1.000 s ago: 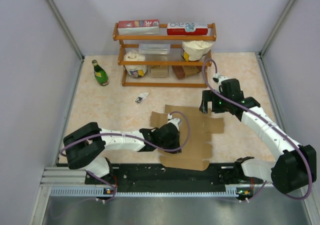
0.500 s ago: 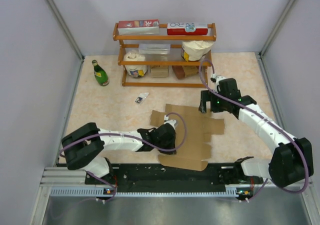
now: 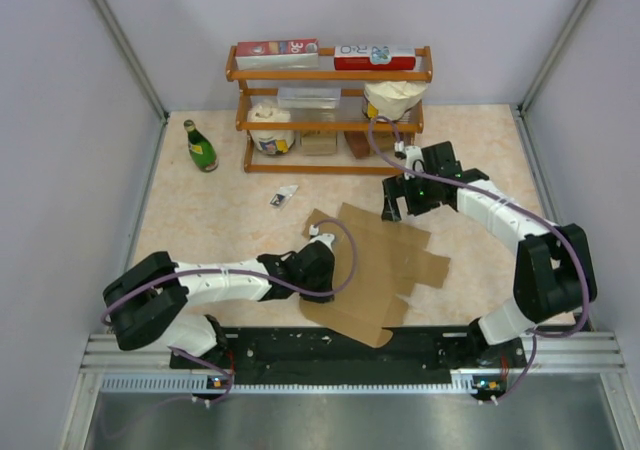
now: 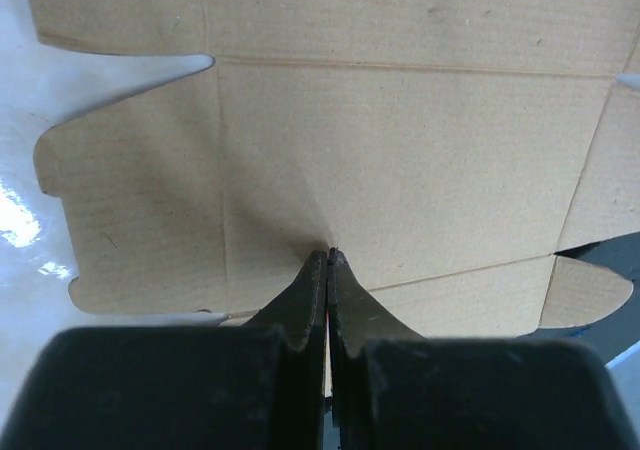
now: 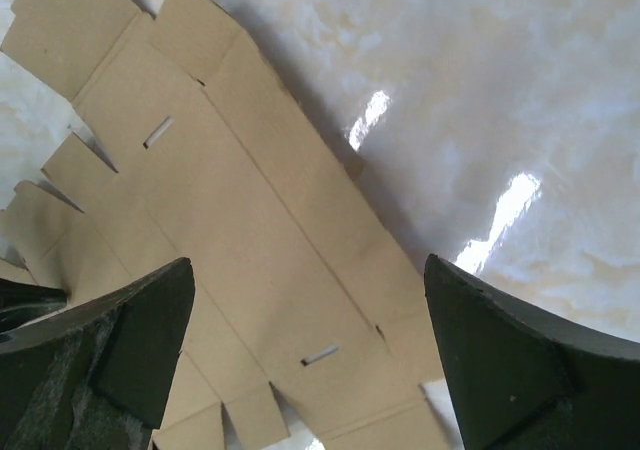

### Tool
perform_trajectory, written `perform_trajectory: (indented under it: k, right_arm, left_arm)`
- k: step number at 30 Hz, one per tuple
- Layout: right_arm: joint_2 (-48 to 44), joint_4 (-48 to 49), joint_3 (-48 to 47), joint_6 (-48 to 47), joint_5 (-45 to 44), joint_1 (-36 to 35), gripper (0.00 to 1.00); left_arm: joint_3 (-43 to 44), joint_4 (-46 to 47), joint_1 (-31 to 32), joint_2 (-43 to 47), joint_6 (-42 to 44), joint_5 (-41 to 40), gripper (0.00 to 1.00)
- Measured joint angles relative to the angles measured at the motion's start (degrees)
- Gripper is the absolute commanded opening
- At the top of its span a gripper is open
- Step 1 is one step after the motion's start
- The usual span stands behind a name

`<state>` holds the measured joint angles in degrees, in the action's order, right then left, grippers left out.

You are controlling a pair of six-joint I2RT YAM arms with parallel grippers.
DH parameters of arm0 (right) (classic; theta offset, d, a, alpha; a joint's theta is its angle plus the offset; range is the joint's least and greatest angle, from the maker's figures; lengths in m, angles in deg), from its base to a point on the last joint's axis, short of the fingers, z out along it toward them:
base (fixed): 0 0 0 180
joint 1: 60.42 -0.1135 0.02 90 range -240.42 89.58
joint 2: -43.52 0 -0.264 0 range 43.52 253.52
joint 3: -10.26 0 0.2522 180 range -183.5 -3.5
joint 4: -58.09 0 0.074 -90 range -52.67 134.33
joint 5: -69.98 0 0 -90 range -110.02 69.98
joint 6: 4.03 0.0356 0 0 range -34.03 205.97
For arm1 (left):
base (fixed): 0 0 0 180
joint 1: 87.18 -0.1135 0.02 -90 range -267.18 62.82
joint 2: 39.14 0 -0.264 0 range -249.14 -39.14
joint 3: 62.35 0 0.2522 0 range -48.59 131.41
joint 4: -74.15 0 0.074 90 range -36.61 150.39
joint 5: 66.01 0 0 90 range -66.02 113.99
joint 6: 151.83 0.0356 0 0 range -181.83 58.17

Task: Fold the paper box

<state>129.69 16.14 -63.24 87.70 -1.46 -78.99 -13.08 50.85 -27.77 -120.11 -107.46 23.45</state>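
The paper box (image 3: 375, 260) is a flat, unfolded sheet of plain brown cardboard with flaps and slots, lying askew on the table in front of the arms. My left gripper (image 3: 322, 268) is shut, its tips pressing on the sheet's left part; the left wrist view shows the closed tips (image 4: 328, 256) touching a panel of the sheet (image 4: 400, 150). My right gripper (image 3: 397, 206) is open and empty, hovering over the sheet's far edge. In the right wrist view it (image 5: 308, 262) spreads wide above the sheet (image 5: 230, 200).
A wooden shelf (image 3: 330, 120) at the back holds red-and-white cartons, white tubs, a clear container and brown blocks. A green bottle (image 3: 200, 145) stands to its left. A small packet (image 3: 283, 198) lies near the sheet. A black rail (image 3: 340, 345) runs along the front edge.
The sheet has turned and slid left with my left gripper pressing on it. My right gripper has moved left, over the sheet's far edge.
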Motion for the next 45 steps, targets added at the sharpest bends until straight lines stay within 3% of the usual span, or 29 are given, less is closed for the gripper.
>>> perform_trajectory:
  k: [9,22,33,45]
  right_arm:
    - [8.9,0.68,-3.82,-8.35,7.28,0.76,0.95]
    - [17.79,0.61,-5.97,-10.58,11.47,2.25,0.9]
    - [19.89,1.6,-6.93,-9.73,17.09,2.25,0.68]
    - [17.11,6.05,-0.76,-5.88,18.73,2.1,0.43]
  left_arm:
    - [-0.42,-1.11,-0.9,1.01,0.74,-0.46,0.0]
    - [-0.44,-1.05,-0.9,1.01,0.74,-0.44,0.0]
    - [-0.44,-0.94,-0.9,0.96,0.72,-0.17,0.0]
    - [-0.48,0.15,-0.94,0.63,0.28,1.38,0.0]
